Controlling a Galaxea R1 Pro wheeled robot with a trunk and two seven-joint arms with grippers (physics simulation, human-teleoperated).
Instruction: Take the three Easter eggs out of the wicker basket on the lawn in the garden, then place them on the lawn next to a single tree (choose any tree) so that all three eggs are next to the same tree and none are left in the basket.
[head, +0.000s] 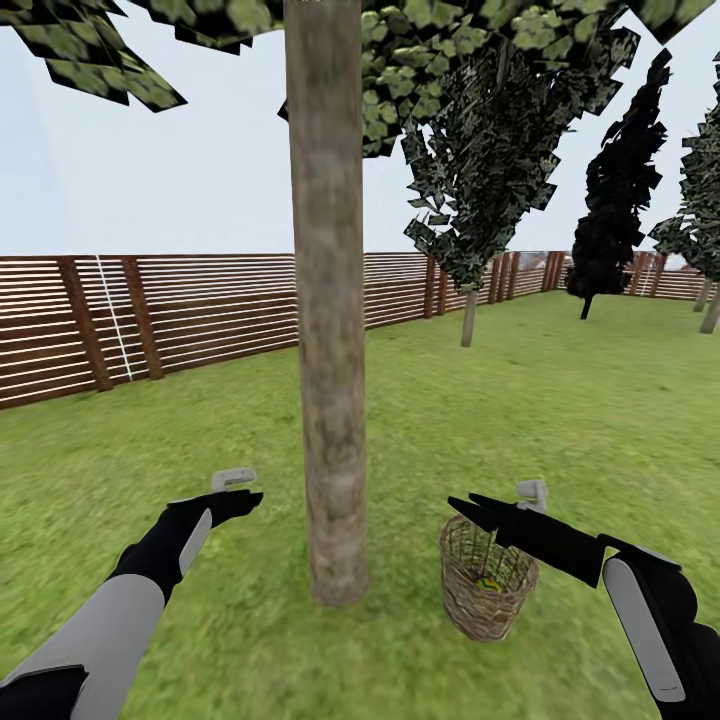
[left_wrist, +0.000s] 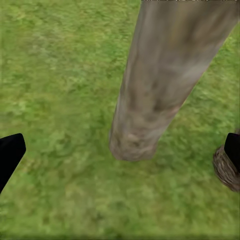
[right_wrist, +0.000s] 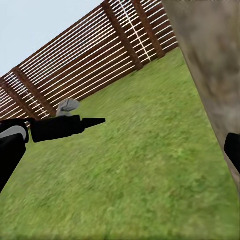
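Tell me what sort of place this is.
A simulated fenced garden or back yard, outdoors. A wide lawn runs up to a brown fence of horizontal wooden slats, under open sky. A thick-trunked tree stands close in front, with a wicker basket on the grass beside it.

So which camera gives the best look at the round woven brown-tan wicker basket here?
The head view: the round woven brown-tan wicker basket stands whole on the grass right of the thick grey-brown tree trunk, something yellow inside, the right gripper above its rim. The left wrist view catches just an edge of it. The right wrist view looks toward the slatted fence.
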